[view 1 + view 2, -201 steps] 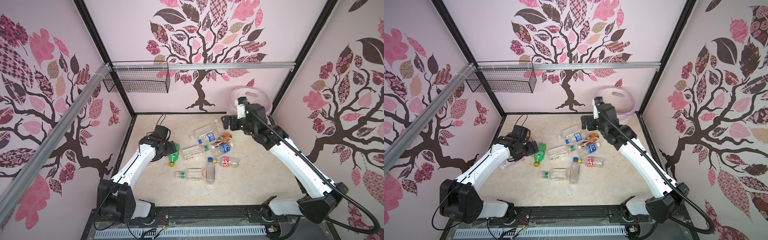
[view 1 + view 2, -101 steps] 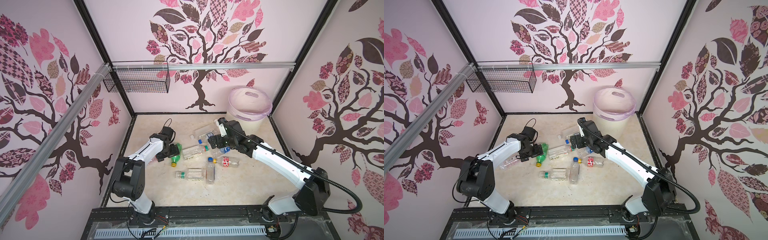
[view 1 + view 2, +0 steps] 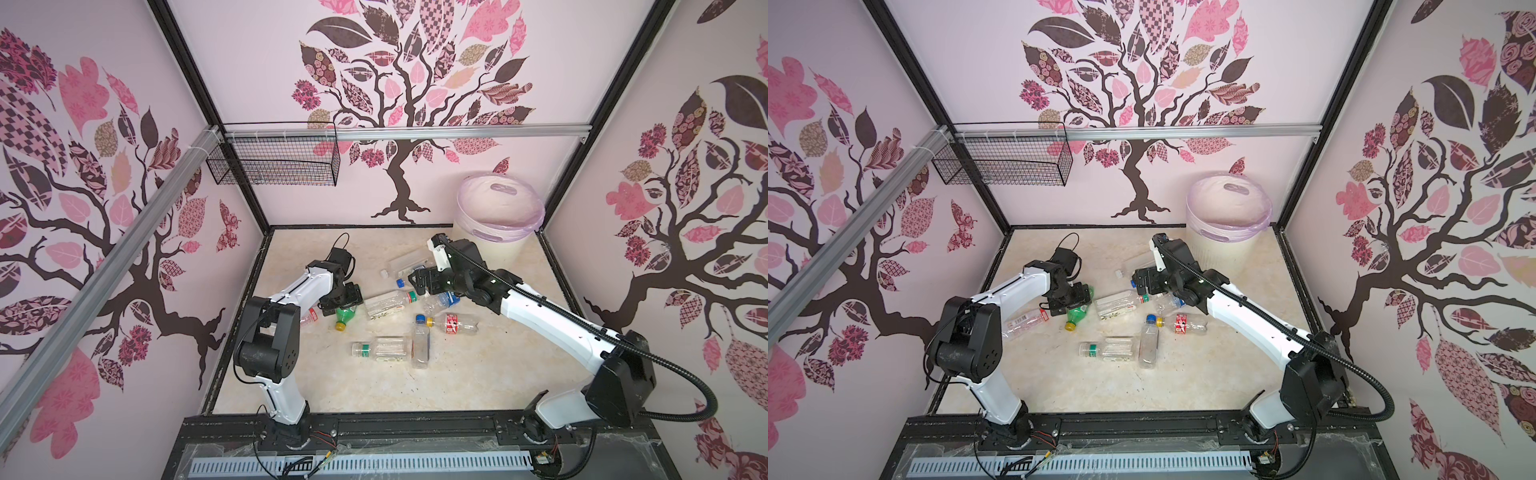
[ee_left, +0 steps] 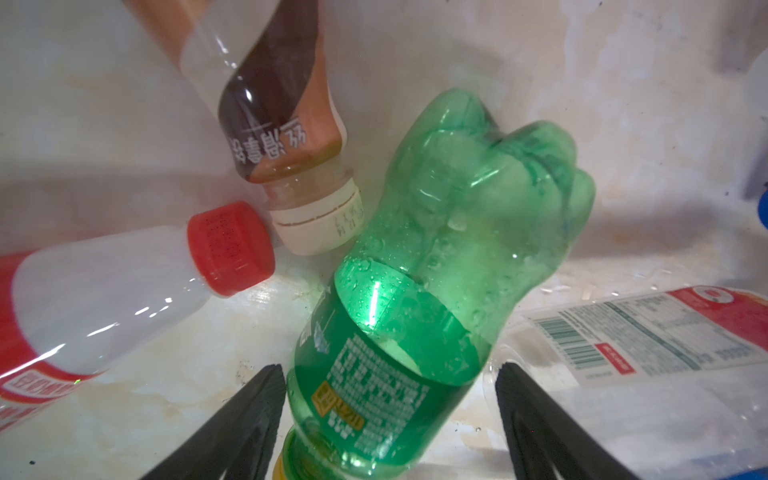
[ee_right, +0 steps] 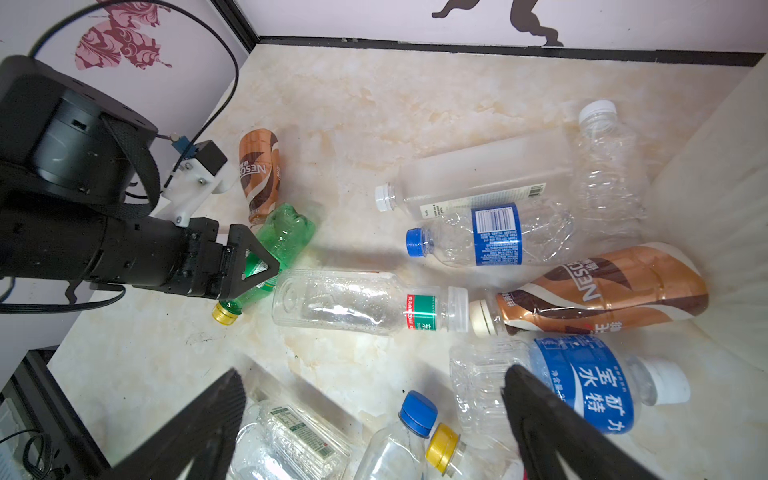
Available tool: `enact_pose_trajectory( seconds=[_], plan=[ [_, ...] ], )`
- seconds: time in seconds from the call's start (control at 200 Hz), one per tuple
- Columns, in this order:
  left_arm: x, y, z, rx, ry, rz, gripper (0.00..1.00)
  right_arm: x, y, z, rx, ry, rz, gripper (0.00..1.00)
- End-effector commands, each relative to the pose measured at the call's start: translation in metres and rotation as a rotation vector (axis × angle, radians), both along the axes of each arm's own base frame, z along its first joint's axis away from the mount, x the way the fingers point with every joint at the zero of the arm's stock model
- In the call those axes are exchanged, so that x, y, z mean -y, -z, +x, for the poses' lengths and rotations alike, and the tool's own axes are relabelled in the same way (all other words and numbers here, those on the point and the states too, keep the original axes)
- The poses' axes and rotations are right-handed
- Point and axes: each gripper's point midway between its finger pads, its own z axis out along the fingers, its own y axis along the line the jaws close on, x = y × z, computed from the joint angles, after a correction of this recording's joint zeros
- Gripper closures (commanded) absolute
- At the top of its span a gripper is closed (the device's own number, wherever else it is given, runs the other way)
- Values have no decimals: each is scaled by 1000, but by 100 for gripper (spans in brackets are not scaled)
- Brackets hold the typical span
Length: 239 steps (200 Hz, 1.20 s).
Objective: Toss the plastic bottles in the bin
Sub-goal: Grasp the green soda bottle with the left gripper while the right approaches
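- round cream plastic bin [image 3: 507, 249] stands in the far right corner of the marbled table [image 3: 374, 386].
- green plastic bottle [image 3: 347, 313] lies left of the clear plastic bottles [image 3: 386, 303].

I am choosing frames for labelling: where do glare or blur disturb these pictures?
Left wrist view: a white glare streak on the green bottle. Right wrist view: the right fingers look soft, the bottles sharp. In both top views: even light, sharp floor.

Both top views bright, evenly lit, sharp; wide-angle bowing toward frame edges. Left wrist view dimmer, close-up; glare streak on green bottle [image 4: 436, 270], soft shadows on table [image 4: 623, 124]. Right wrist view blurred at lower corners.
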Motion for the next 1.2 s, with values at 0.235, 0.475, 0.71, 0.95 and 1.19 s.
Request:
enact_pose_trajectory(
  seconds=[0.235, 0.475, 0.71, 0.95, 1.19],
  plan=[
    [7, 6, 6, 3, 18, -31, 28, -4, 12, 2, -35, 22, 12, 1],
    [11, 10, 5, -11, 20, -53, 32, -4, 14, 4, -65, 54, 38, 1],
    [10, 16, 6, -30, 20, -41, 30, -10, 11, 2, -75, 46, 82, 0],
    [11, 18, 6, -35, 25, -44, 29, -11, 18, 3, -86, 46, 82, 1],
    [13, 12, 8, -17, 30, -54, 45, -16, 17, 3, -100, 42, 107, 1]
  ],
)
